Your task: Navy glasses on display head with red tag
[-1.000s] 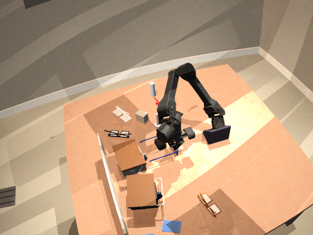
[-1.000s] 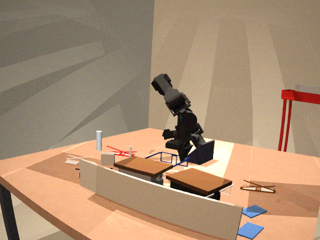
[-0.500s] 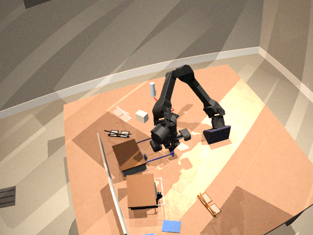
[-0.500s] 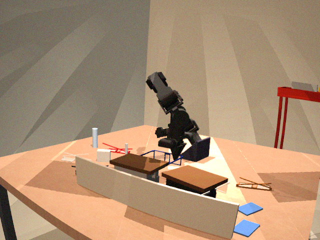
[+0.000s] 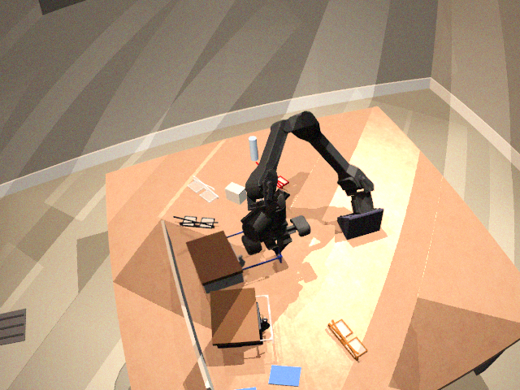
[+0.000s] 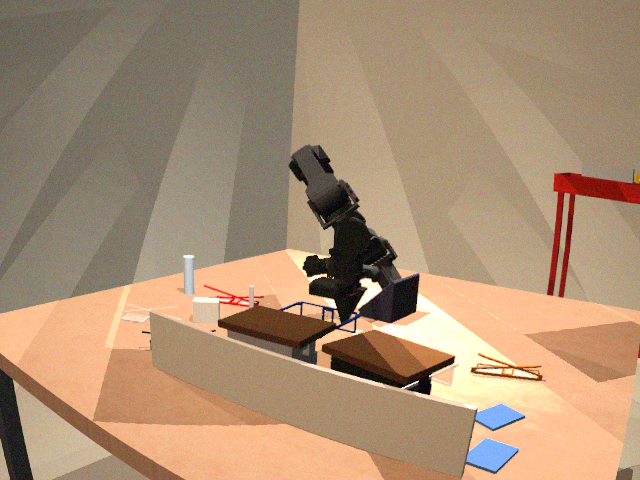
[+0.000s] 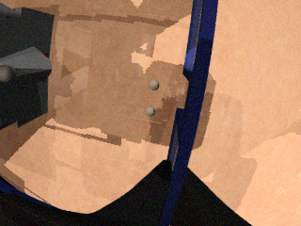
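Note:
The navy glasses (image 5: 261,262) (image 6: 356,324) (image 7: 202,47) are held in the air, front frame away from the heads and temples pointing toward the grey head. My gripper (image 5: 279,253) (image 6: 346,317) (image 7: 171,169) is shut on their front frame. The grey head (image 5: 222,283) (image 7: 23,94) has a brown slab on top (image 5: 214,256) (image 6: 276,324); a speck of red showed on it earlier in the wrist view. In the top view the temple ends are near its front edge, one toward each side; the bridge is well short of the nose. Whether the temples overlap its sides is unclear.
The other, black head under a brown slab (image 5: 234,314) (image 6: 387,353) wears white glasses (image 5: 270,318). A long upright panel (image 5: 180,289) (image 6: 310,397) runs behind both heads. A white box (image 5: 235,192) (image 6: 205,310), a thin post (image 6: 251,297) and red glasses (image 6: 235,298) are beyond the grey head.

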`<state>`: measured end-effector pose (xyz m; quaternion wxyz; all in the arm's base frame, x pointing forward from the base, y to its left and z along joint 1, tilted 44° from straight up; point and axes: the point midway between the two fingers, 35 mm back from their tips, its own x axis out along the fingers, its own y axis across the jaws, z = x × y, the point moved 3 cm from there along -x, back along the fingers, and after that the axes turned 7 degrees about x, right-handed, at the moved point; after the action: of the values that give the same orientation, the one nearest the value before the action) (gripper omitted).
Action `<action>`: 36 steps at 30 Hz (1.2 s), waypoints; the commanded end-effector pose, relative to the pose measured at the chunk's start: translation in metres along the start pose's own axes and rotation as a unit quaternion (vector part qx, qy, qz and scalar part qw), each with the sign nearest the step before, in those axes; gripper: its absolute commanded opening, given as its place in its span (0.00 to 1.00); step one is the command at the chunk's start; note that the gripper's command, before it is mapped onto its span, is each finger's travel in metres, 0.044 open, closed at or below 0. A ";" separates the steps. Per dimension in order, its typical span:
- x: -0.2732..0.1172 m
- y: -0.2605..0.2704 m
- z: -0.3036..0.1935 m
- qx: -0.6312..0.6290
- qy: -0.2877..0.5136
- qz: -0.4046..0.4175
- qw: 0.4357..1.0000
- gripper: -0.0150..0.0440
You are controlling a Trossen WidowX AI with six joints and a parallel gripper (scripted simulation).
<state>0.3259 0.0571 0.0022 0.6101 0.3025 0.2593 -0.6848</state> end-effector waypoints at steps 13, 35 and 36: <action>-0.001 0.024 -0.003 -0.001 -0.002 0.002 1.000 0.25; -0.001 0.055 -0.006 -0.001 -0.002 0.002 1.000 0.25; -0.001 0.057 -0.007 -0.001 -0.002 0.002 1.000 0.25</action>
<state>0.3782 0.0558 -0.0005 0.6105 0.3032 0.2586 -0.6845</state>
